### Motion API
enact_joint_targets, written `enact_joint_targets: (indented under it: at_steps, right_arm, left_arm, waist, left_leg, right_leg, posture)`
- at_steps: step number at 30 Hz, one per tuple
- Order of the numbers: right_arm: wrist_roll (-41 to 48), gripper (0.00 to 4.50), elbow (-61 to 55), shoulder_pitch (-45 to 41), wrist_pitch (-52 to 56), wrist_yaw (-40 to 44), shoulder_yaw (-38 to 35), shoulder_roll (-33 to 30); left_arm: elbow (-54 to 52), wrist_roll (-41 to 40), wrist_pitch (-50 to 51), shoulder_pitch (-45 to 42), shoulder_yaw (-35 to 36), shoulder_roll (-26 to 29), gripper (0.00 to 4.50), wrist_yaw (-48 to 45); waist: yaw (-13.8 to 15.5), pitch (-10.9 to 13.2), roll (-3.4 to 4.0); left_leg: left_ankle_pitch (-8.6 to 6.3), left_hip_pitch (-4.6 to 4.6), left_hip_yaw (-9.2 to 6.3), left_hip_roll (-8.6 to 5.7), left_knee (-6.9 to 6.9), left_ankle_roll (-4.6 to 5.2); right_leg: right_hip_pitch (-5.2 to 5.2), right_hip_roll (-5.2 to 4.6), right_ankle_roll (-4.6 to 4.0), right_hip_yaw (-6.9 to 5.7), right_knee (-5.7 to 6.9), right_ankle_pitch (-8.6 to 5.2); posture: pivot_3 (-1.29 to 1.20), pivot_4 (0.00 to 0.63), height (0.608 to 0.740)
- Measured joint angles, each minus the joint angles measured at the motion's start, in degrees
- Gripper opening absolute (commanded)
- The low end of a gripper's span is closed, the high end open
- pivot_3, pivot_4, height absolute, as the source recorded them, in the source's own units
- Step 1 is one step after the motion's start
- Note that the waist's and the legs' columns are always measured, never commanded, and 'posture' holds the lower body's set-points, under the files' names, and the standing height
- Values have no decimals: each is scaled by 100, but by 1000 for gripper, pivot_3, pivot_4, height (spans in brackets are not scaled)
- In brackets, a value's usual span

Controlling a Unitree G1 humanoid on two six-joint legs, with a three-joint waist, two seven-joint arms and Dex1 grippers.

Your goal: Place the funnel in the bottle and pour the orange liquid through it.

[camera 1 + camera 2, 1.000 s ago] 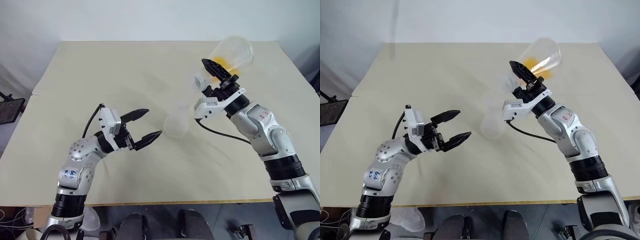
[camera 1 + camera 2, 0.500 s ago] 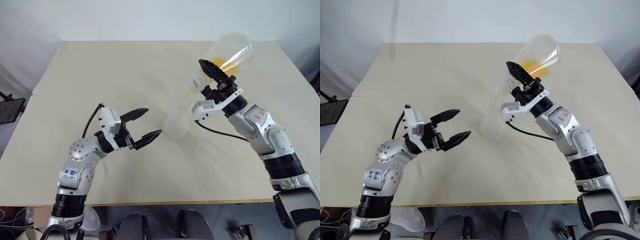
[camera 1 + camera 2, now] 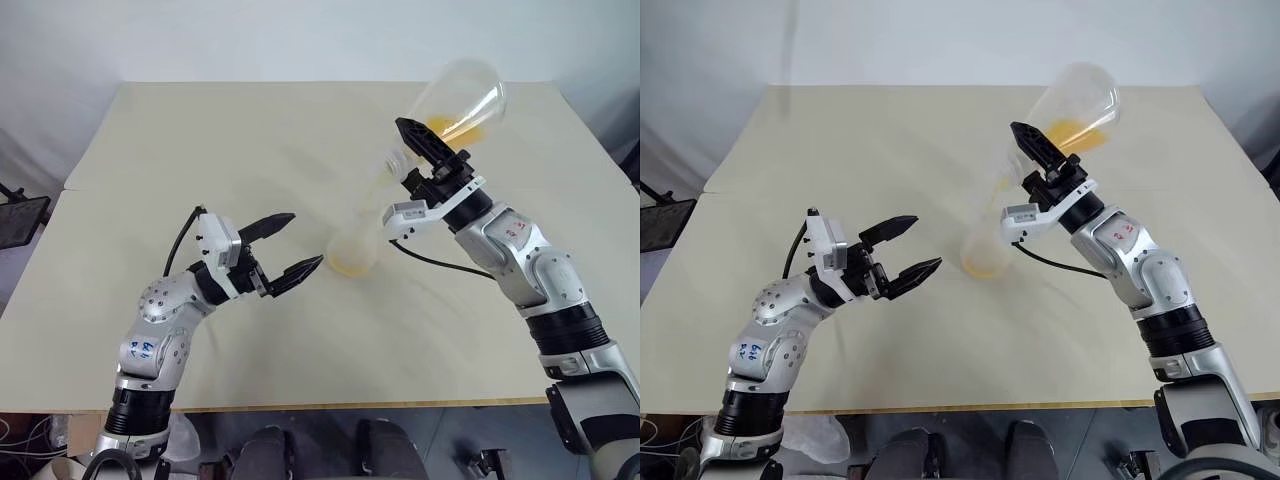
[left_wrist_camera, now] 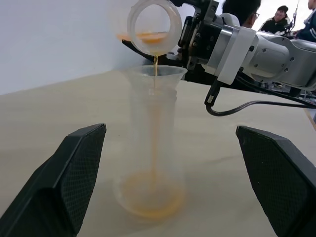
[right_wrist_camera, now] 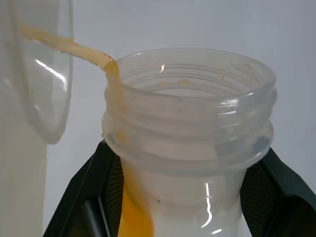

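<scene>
Right gripper clamped on neck of tilted flask. Mouth sits directly above funnel seated in bottle at table centre. Orange liquid falls vertically. Keep lip over cup. Left gripper open, empty, beside bottle.

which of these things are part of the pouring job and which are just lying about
Job: funnel, bottle, orange liquid, conical flask in the right gripper, left gripper with jaws open.
Just about: black stand beside the table, people behind.
</scene>
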Motion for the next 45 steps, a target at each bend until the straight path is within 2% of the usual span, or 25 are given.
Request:
enact_joint_targets:
  at_steps: [45]
  right_arm:
    - [-255, 2592, 195, -79, -128, -347, 165, -162]
  left_arm:
    - [-202, 1, -3, 130, -61, -22, 4500, 203]
  waist:
    - [-1, 0, 0]
  left_leg:
    - [0, 0, 0, 2, -2, 0]
  right_leg:
    - [0, -1, 0, 0, -3, 0]
  posture:
    - [0, 150, 740]
